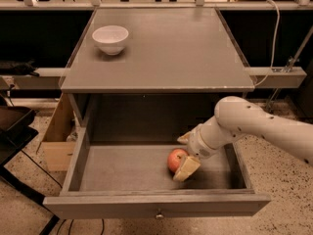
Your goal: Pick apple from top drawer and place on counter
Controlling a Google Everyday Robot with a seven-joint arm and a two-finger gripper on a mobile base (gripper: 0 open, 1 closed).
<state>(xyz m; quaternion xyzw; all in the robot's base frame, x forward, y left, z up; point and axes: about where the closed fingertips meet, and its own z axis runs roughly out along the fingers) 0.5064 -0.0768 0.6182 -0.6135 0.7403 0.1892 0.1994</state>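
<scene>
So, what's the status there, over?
Tool in top drawer, at the apple. Apple on drawer floor. White bowl on counter, well clear.

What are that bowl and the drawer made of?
Bowl: smooth glossy white, likely ceramic, maybe plastic. Drawer: grey-painted wood, judging by worn pale edges. The gripper is at the apple in the drawer.

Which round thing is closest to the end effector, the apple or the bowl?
The small red-orange apple, lying in the open grey wooden top drawer right at the end effector; the white bowl sits far off on the grey counter.
</scene>
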